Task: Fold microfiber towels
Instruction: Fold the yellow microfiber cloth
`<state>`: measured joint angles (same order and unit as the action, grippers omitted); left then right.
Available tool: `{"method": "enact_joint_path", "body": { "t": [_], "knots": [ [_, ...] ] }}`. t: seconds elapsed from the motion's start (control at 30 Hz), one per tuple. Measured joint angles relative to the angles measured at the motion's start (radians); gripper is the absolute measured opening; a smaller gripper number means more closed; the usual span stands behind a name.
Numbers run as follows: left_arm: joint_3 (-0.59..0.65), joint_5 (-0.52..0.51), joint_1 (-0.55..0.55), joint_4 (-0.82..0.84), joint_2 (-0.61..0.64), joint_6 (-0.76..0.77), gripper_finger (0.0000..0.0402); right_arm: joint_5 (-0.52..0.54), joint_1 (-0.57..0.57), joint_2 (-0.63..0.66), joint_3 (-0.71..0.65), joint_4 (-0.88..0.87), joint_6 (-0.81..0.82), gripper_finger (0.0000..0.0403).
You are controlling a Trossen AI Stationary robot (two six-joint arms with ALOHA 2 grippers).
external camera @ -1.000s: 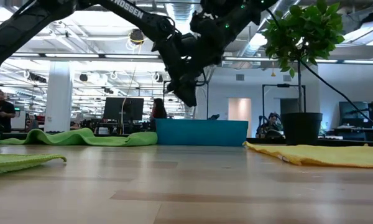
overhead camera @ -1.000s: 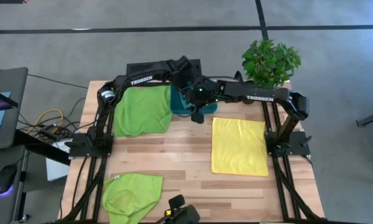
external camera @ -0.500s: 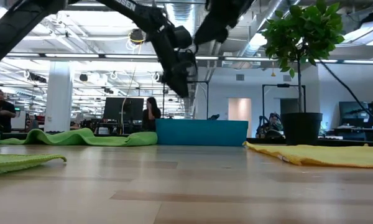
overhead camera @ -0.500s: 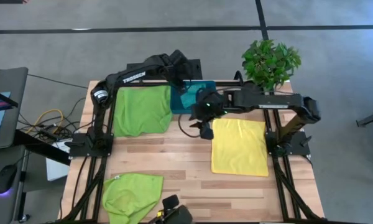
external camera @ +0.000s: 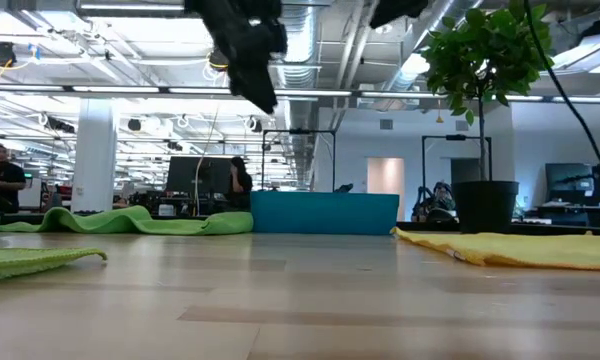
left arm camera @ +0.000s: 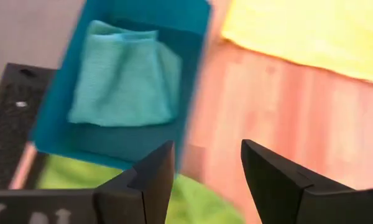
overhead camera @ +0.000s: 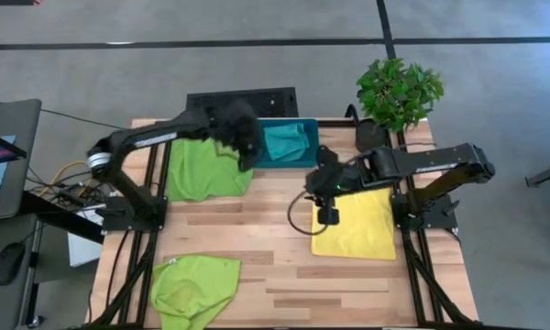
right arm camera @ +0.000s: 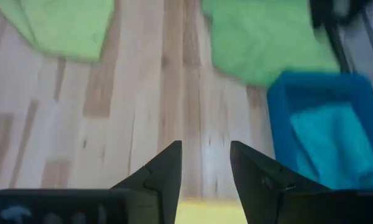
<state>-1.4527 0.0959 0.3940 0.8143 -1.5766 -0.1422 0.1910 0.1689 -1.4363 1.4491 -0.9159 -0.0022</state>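
In the high view, the dark left arm reaches from the frame's left edge toward upper centre, its left claw (overhead camera: 248,158) partly open and empty. The dark right arm stretches leftward from the right side, its right claw (overhead camera: 328,217) near mid-frame, fingers parted and empty.

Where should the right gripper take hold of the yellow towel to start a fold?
Probably at a near-edge corner of the yellow towel, coming straight down. It lies flat and spread on the table, so only edges and corners offer something to pinch. The right gripper hovers open over its left edge, close to that corner.
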Motion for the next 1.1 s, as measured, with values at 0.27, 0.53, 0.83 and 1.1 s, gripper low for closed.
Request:
{"method": "enact_joint_path", "body": {
  "t": [0.27,0.53,0.83,1.1],
  "knots": [
    [0.317,-0.105,-0.296,-0.236,0.212,0.139,0.0179,0.047,0.17,0.029,-0.086,-0.08,0.217,0.0159],
    [0.396,-0.163,-0.548,-0.576,0.053,-0.018,0.0179,0.143,0.338,0.026,-0.127,-0.134,0.495,0.0161],
    [0.246,-0.108,-0.61,-0.847,-0.293,-0.051,0.0179,0.211,0.447,0.042,-0.125,-0.12,0.589,0.0161],
    [0.046,-0.105,-0.61,-0.867,-0.545,-0.094,0.0179,0.245,0.501,0.052,-0.126,-0.123,0.597,0.0161]
  ]
}}
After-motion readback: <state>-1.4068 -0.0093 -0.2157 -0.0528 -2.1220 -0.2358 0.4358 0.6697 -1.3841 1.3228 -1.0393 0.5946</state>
